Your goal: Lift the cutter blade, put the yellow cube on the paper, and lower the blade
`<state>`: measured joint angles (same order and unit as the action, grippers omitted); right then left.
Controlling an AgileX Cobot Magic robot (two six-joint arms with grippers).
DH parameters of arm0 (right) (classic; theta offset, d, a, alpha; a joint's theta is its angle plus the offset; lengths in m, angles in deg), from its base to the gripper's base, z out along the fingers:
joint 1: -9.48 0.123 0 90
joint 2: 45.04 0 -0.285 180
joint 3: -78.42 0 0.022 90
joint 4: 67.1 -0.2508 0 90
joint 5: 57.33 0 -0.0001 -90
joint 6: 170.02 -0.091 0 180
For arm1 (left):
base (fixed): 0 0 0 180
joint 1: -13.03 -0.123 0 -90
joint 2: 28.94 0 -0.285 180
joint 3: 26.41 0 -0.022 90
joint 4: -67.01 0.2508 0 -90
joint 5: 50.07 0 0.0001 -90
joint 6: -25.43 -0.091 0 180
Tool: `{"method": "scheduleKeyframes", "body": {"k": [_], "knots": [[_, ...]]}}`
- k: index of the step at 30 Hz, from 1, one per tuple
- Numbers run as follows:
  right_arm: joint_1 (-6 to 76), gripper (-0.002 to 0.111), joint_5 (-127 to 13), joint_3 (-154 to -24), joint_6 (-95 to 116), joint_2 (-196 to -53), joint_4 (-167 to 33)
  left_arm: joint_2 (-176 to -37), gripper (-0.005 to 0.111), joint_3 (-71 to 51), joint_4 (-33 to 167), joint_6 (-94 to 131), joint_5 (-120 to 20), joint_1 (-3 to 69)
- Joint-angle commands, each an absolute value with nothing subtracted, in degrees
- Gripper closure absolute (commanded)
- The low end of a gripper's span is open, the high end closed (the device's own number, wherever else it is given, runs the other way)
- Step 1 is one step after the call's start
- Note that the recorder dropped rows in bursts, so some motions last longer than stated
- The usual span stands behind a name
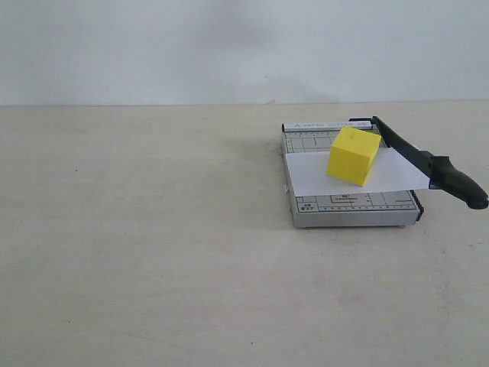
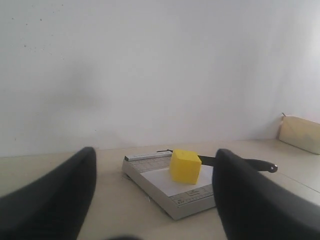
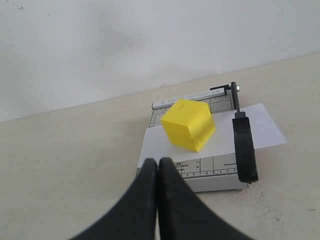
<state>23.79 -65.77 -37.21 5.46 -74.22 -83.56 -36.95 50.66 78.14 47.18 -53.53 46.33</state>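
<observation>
The yellow cube (image 1: 354, 155) stands on the white paper (image 1: 317, 177), which lies across the grey cutter base (image 1: 348, 212). From the base's back right corner runs the black cutter blade (image 1: 428, 163), raised, its thick handle up in the air. Neither gripper shows in the exterior view. In the left wrist view my left gripper (image 2: 155, 192) is open, well back from the cube (image 2: 185, 166) and base (image 2: 150, 182). In the right wrist view my right gripper (image 3: 158, 167) is shut on nothing, short of the base's (image 3: 220, 182) front edge, with the cube (image 3: 188, 124) and blade handle (image 3: 244, 147) beyond.
The beige table (image 1: 153, 252) runs wide to the left and front of the cutter. A white wall (image 1: 229, 46) closes the back. A pale yellowish box (image 2: 301, 134) sits far off at the edge of the left wrist view.
</observation>
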Motion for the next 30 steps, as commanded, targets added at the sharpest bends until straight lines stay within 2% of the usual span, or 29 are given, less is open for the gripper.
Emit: {"method": "scheduleKeyframes", "body": {"k": [1, 13, 30], "knots": [[23.9, 0.108, -65.8, -37.1, 4.3, -74.1, -83.4, -36.7, 0.044, 50.8, 78.3, 46.8, -53.4, 46.2], [23.9, 0.108, -65.8, -37.1, 3.9, -74.1, -83.4, -36.7, 0.044, 50.8, 78.4, 32.6, -55.0, 46.2], [23.9, 0.108, -65.8, -37.1, 3.7, -74.1, -83.8, -36.7, 0.044, 50.8, 78.4, 31.2, -56.6, 46.2]]}}
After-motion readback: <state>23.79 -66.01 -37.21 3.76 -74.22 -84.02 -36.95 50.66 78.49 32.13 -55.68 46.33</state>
